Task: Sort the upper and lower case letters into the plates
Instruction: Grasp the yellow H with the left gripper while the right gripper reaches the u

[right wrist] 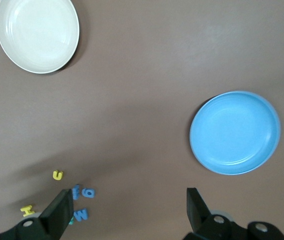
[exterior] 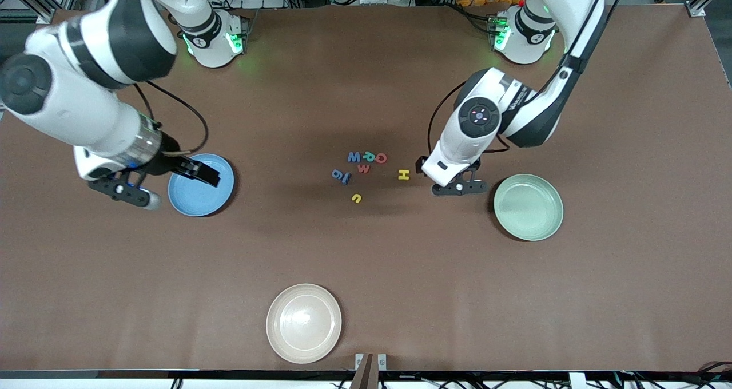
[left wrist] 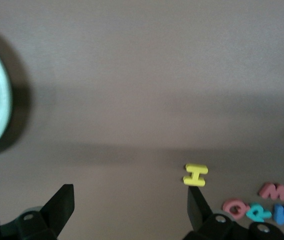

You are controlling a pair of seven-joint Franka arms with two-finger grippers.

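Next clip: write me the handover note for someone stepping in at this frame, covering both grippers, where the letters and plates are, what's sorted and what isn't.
Left gripper: open, empty, well above the table between the yellow H and the mint green plate.
Right gripper: open, empty, above the light blue plate, at its edge.
Letters: all in a loose cluster mid-table between the two plates; the H lies nearest the left gripper, a yellow u nearest the front camera.
Cream-white plate: near the front camera, empty.
Done: nothing; both sorting plates are empty.
Left: every letter is yet to be sorted. The H looks like the left arm's likely first pick.
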